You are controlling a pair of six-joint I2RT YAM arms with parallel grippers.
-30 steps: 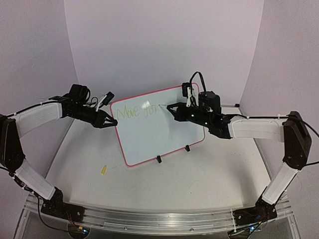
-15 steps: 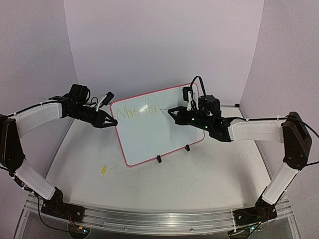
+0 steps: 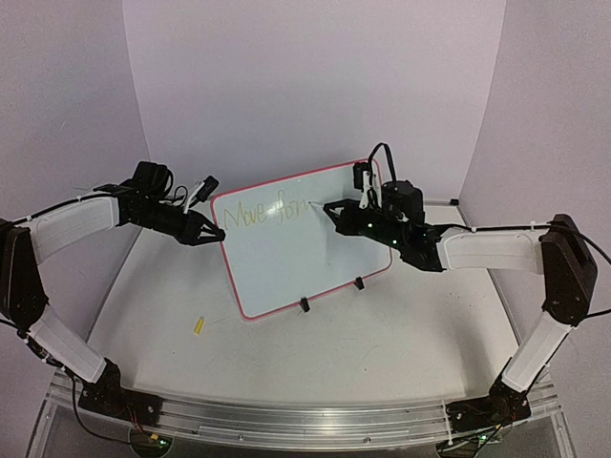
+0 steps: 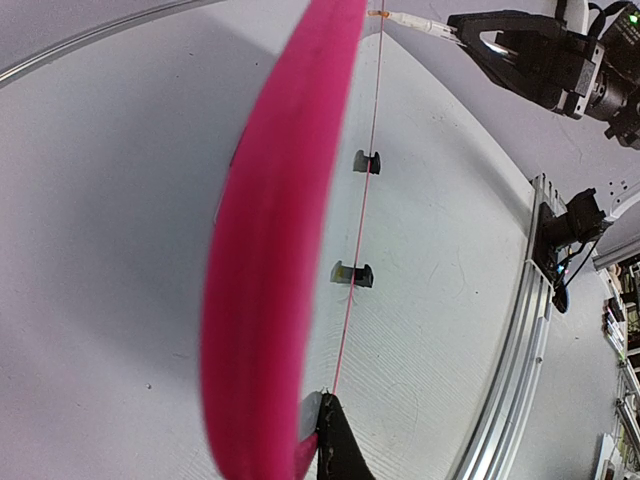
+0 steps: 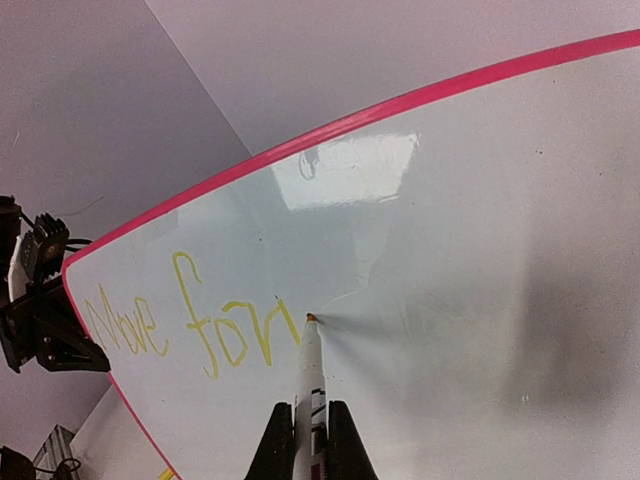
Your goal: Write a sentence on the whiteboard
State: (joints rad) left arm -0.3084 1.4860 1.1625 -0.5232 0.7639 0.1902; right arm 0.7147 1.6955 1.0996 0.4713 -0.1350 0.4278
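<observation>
The whiteboard (image 3: pixel 305 262), white with a red-pink rim, stands tilted on two black feet (image 3: pixel 305 305). The sentence (image 3: pixel 267 212) is yellow-green cursive and reads "Move for" along the top. My right gripper (image 3: pixel 331 206) is shut on a white marker (image 5: pixel 308 370). The marker's tip touches the board just right of the last letter (image 5: pixel 283 335). My left gripper (image 3: pixel 218 232) is shut on the board's left rim. In the left wrist view the rim (image 4: pixel 270 250) runs edge-on past my black finger (image 4: pixel 338 450). The right gripper (image 4: pixel 470 25) shows at the top there.
A small yellow cap (image 3: pixel 199 325) lies on the table, front left of the board. An aluminium rail (image 3: pixel 305 420) runs along the near edge. Purple walls close in the back and both sides.
The right gripper has shifted slightly right with the marker, dipping and rising again, and the writing has grown by a stroke after "fo". The left arm and the board have not moved.
</observation>
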